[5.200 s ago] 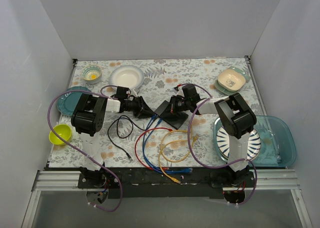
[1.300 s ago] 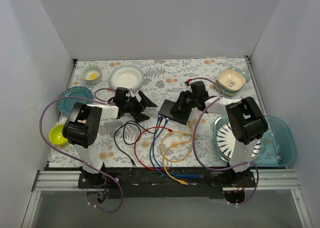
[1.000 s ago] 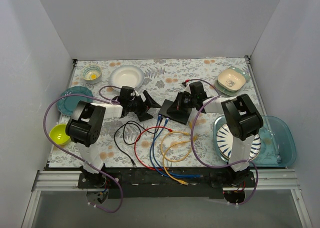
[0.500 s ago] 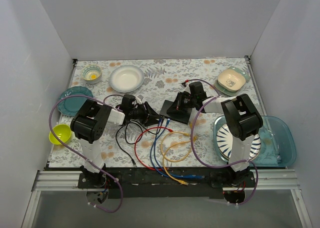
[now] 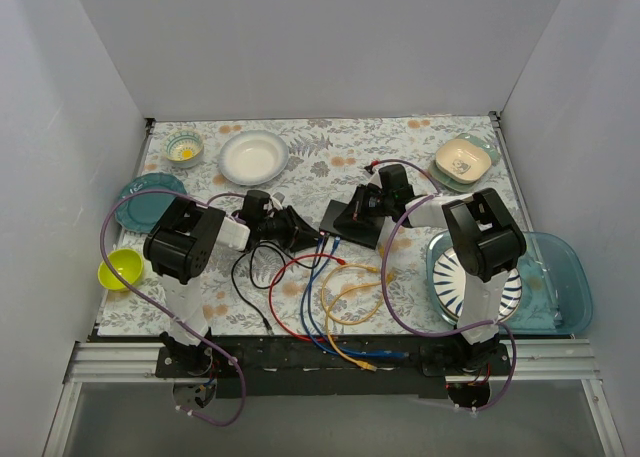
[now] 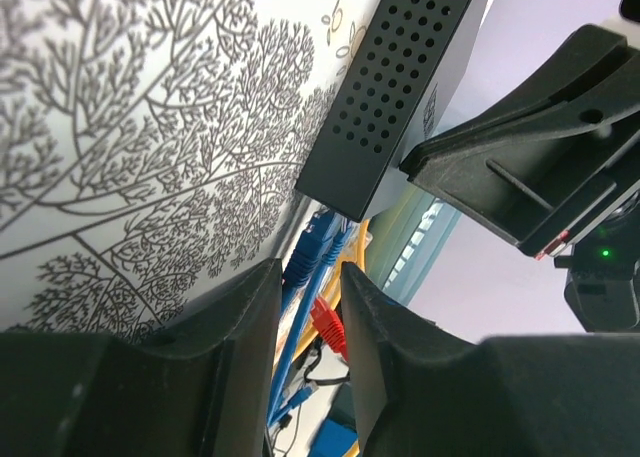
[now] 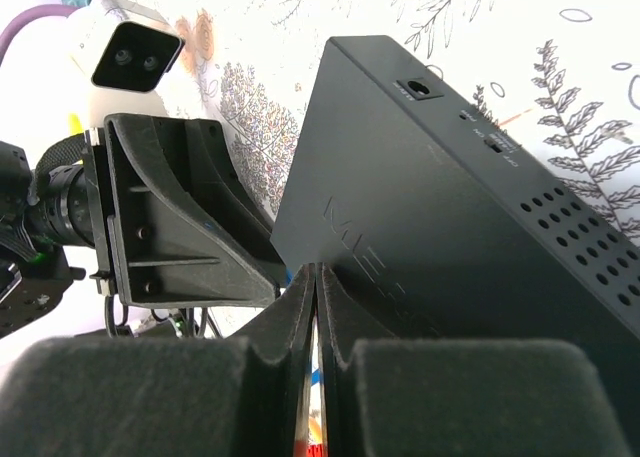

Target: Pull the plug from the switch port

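The black switch point(image 5: 347, 227) lies flat at mid-table. Two blue plugs point(image 6: 318, 239) sit in sockets on its near edge, and their blue cables point(image 5: 312, 295) run toward the front. My left gripper point(image 5: 305, 235) is at that edge, its jaws narrowly open with the blue cables between the fingers point(image 6: 250, 307). A loose red plug point(image 6: 328, 327) lies just beyond them. My right gripper point(image 5: 362, 209) is shut, its tips point(image 7: 316, 269) resting on the switch's top point(image 7: 450, 227).
Red point(image 5: 280, 302), yellow point(image 5: 350, 299) and black point(image 5: 243, 267) cables loop in front of the switch. A white bowl point(image 5: 253, 154), a small patterned bowl point(image 5: 184, 147), a teal plate point(image 5: 135, 199), a green bowl point(image 5: 119, 268), a beige dish point(image 5: 465, 159) and a tray point(image 5: 562, 277) with a striped plate ring the table.
Over the last second my left gripper moved right to the switch's socket edge and its jaws opened slightly around the blue cables. My right gripper stayed on the switch.
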Motion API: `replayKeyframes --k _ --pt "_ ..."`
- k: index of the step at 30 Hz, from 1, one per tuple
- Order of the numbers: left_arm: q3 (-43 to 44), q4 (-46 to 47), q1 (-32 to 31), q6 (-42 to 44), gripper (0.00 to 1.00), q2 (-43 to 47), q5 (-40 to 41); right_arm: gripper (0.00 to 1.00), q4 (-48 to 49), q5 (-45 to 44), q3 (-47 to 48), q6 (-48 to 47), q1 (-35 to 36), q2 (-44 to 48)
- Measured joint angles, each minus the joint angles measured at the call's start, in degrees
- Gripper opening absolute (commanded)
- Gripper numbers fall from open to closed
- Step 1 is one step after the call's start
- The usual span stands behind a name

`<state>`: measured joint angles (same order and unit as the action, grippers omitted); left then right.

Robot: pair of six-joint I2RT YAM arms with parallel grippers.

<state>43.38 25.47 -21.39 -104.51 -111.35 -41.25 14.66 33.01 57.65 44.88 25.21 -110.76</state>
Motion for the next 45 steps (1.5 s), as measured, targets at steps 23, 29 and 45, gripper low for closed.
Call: replayKeyframes --k 23,29,45 --pt "5.66 -4.22 0.11 3.76 0.41 0.46 9.14 0.13 -0.42 -0.22 0.76 -0.55 -0.02 -0.37" --pt "7.02 -2.47 0.55 4.85 0.41 -1.86 4.94 0.21 -4.79 -2.82 2.97 -3.67 0.09 0.37" --pt "8.33 -0.85 -0.33 8.35 0.33 -4.33 0.50 0.16 -9.27 -6.69 4.33 -7.54 0.07 1.57"
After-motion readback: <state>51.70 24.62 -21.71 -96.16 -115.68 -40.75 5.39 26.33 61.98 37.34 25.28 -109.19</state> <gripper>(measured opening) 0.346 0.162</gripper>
